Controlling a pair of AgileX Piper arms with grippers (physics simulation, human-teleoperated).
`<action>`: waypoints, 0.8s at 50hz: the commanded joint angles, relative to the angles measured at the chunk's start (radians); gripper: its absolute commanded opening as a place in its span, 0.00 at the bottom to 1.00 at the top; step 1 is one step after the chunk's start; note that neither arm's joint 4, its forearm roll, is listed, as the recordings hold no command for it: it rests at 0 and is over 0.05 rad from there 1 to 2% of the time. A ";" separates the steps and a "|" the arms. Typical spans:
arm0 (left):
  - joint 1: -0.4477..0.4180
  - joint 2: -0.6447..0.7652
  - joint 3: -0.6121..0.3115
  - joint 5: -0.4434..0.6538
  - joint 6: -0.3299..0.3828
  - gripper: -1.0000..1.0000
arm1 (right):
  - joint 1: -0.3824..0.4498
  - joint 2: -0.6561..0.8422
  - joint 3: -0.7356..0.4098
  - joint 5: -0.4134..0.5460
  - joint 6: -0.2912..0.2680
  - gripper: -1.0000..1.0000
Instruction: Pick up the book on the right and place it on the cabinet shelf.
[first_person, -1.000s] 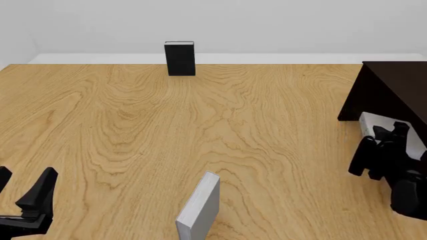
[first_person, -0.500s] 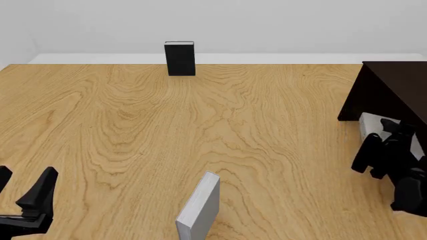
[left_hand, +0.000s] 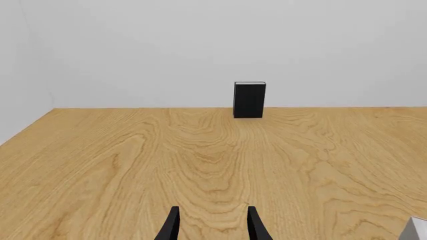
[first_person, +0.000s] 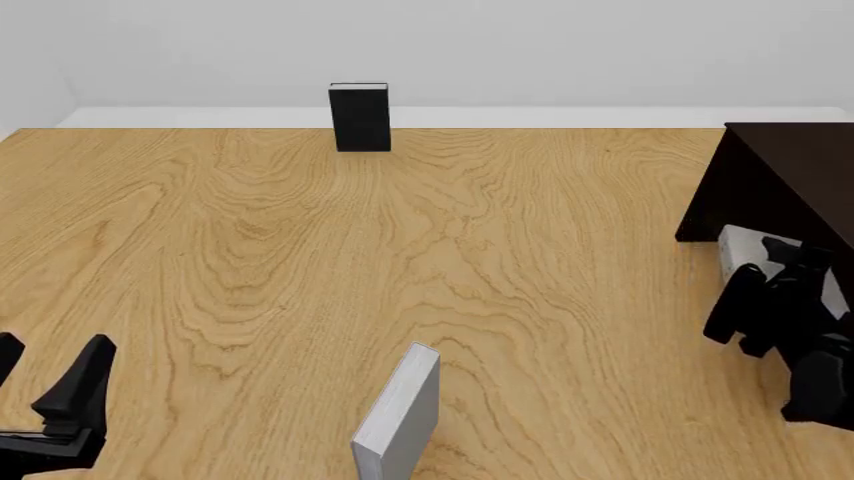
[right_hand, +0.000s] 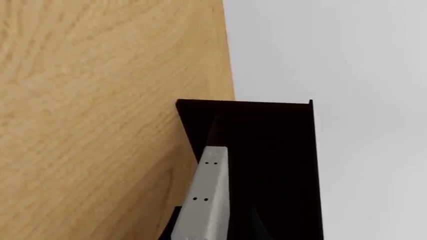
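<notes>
The wooden surface (first_person: 400, 260) fills the front view, with the dark cabinet (first_person: 787, 180) at the right edge. Against its near face, the right end effector (first_person: 767, 300) is open around the book (first_person: 734, 250). At lower left, the left end effector (first_person: 47, 385) is released.

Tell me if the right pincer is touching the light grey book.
Touching. In the right wrist view the book sits between the open right pincer fingers, a gap visible to the finger on the right, in front of the dark cabinet.
</notes>
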 joint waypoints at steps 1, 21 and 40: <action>0.000 -0.001 0.000 0.001 0.001 1.00 | -0.003 0.025 0.004 0.026 0.007 1.00; -0.001 -0.011 0.000 0.011 -0.003 1.00 | 0.042 0.000 0.002 0.047 0.004 1.00; -0.001 -0.008 0.000 0.008 -0.002 1.00 | 0.084 -0.025 0.007 0.061 0.014 1.00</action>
